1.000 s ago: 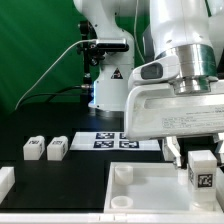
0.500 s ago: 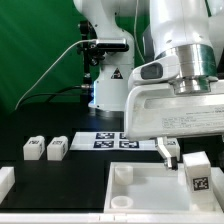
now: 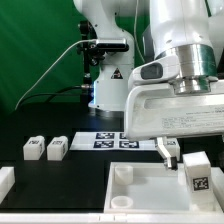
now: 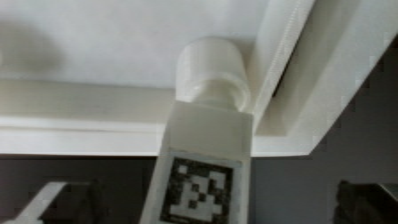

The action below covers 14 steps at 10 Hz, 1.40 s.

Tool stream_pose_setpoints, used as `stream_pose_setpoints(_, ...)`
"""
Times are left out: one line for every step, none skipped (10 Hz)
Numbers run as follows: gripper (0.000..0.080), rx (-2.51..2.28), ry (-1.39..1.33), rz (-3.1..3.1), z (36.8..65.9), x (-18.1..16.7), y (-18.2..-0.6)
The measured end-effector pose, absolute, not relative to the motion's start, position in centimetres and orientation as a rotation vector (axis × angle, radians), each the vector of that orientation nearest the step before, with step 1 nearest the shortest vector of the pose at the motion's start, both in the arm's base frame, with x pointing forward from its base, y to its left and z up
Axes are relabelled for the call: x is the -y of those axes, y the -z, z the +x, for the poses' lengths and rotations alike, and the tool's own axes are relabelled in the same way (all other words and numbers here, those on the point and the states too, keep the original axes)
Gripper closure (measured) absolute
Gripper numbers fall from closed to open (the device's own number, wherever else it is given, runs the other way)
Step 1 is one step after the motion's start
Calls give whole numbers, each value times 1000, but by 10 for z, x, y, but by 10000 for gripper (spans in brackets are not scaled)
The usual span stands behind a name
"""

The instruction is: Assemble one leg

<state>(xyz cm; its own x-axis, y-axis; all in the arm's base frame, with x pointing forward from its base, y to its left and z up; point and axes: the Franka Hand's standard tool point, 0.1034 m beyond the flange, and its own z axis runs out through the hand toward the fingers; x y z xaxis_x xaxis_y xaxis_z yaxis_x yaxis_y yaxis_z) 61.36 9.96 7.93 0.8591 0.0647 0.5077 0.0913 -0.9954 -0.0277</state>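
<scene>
A white leg (image 3: 197, 173) with a black-and-white tag stands tilted at the large white tray-shaped part's (image 3: 150, 192) corner, toward the exterior view's right. My gripper (image 3: 195, 153) hangs over it, open. One finger (image 3: 168, 150) shows beside the leg with a gap; the other is hidden. In the wrist view the leg (image 4: 210, 150) runs down the middle with its narrow end on the tray part (image 4: 107, 100). My gripper (image 4: 210, 205) straddles the leg there. The dark fingertips (image 4: 57, 202) stand wide on either side and do not touch it.
Two more legs (image 3: 34, 148) (image 3: 57, 148) lie on the black table at the exterior view's left. Another white piece (image 3: 5, 181) sits at the left edge. The marker board (image 3: 118, 140) lies behind the tray part. The robot base (image 3: 105, 60) stands behind.
Since one second ago the visible finger has moved away from the leg, and the leg sits slightly lower and further left. Nothing has moved in the last half second.
</scene>
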Motion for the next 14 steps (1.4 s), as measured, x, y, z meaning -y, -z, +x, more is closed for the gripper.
stream_pose_setpoints(150, 124, 812, -2980, 614, -99, -80)
stream_pose_setpoints(150, 122, 770, -2986, 614, -98, -85)
stream_pose_setpoints(150, 116, 656, -2995, 614, -98, -97)
stream_pose_setpoints(150, 106, 650, -2994, 623, -92, -112)
stream_pose_setpoints(150, 95, 499, -3006, 622, -91, -109)
stream_pose_setpoints(150, 87, 337, -3008, 626, -92, -110)
stream_pose_setpoints(150, 96, 189, -3016, 630, -93, -110)
stream_pose_setpoints(150, 108, 25, -3017, 628, -91, -106)
stream_pose_setpoints(150, 117, -158, -3008, 627, -88, -103)
stream_pose_setpoints(150, 127, -284, -3003, 631, -86, -102)
stream_pose_setpoints(150, 115, -252, -3011, 640, -86, -97)
stream_pose_setpoints(150, 83, -262, -3012, 637, -87, -91)
stream_pose_setpoints(150, 41, -273, -3014, 635, -89, -90)
stream_pose_setpoints(173, 43, -272, -3015, 636, -88, -90)
